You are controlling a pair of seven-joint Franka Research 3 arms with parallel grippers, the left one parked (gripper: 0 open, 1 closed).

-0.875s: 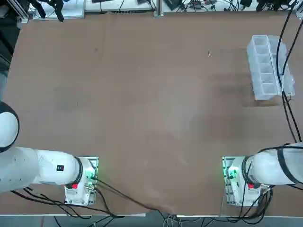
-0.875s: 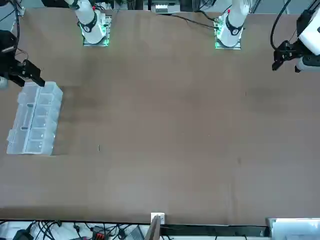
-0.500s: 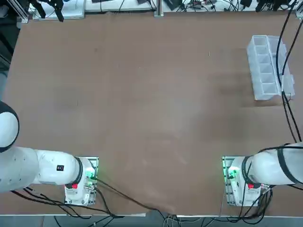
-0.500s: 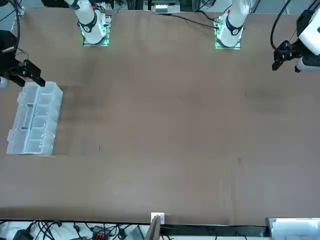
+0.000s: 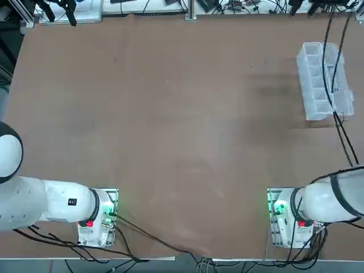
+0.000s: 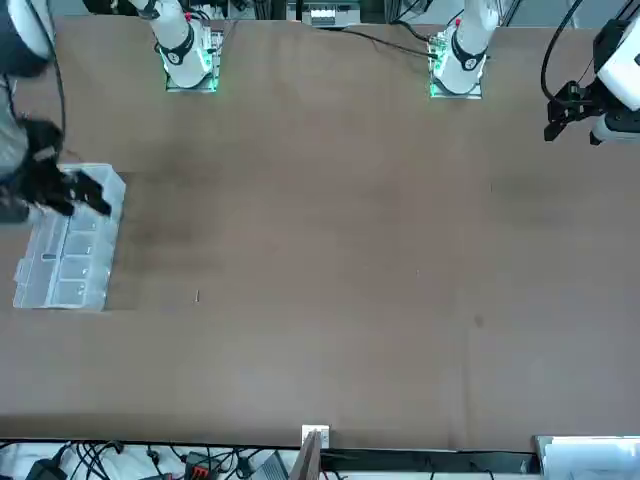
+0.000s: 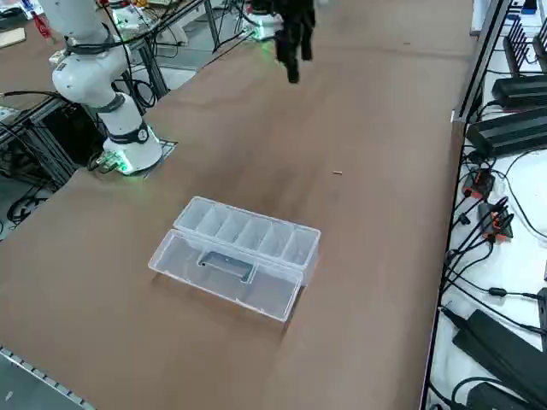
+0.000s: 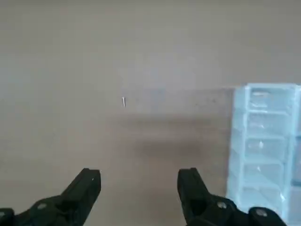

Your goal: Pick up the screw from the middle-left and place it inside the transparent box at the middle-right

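Hovering above the table (image 5: pixel 182 148) on the transparent box (image 8: pixel 263 150) side, right gripper (image 8: pixel 138 174) with fingers spread wide; small screw (image 8: pixel 123 102) lying on the bare brown surface, well apart from the box and its row of small compartments.

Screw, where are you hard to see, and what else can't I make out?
- Screw: too tiny in the top view to show its thread.
- Box: partly behind cables there; partly behind the right gripper in the front view.
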